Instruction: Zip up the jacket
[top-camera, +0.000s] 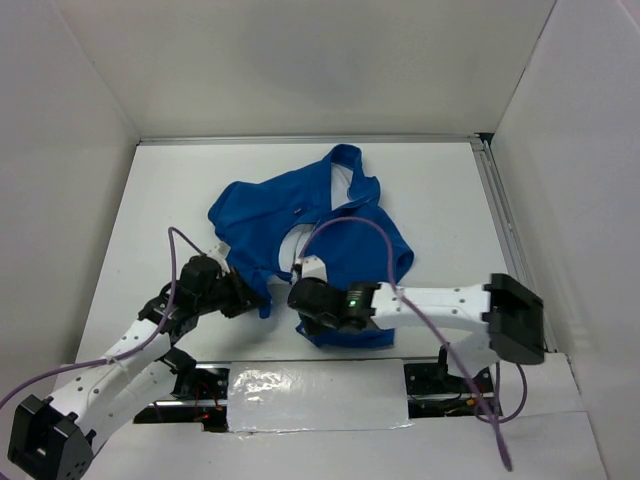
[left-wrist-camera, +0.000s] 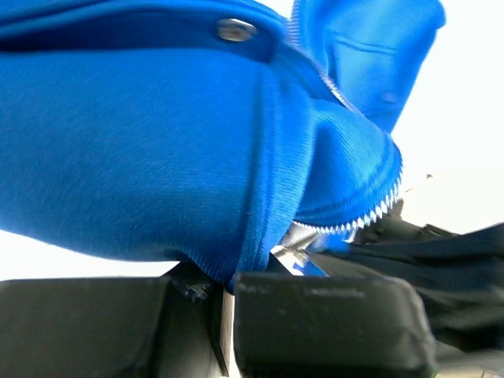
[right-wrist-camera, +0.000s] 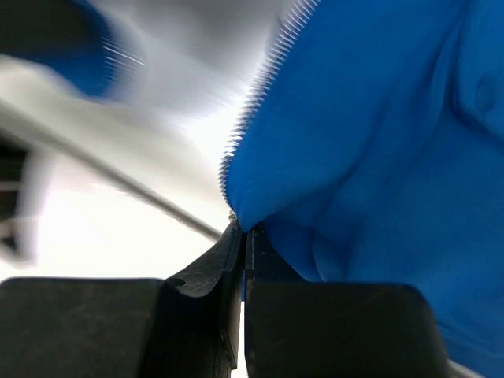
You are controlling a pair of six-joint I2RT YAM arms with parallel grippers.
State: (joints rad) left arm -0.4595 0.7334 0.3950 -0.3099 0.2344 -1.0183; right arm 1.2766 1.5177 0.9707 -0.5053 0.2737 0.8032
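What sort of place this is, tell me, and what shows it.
Probably a robot lab test cell: blank white walls box in a white table, two cabled robot arms are bolted at its near edge, and a blue jacket lies on it.

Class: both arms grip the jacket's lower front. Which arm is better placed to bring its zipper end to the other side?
Probably the right. The right fingers pinch the jacket at the very bottom tip of its zipper teeth; the left fingers hold hem fabric beside theirs.
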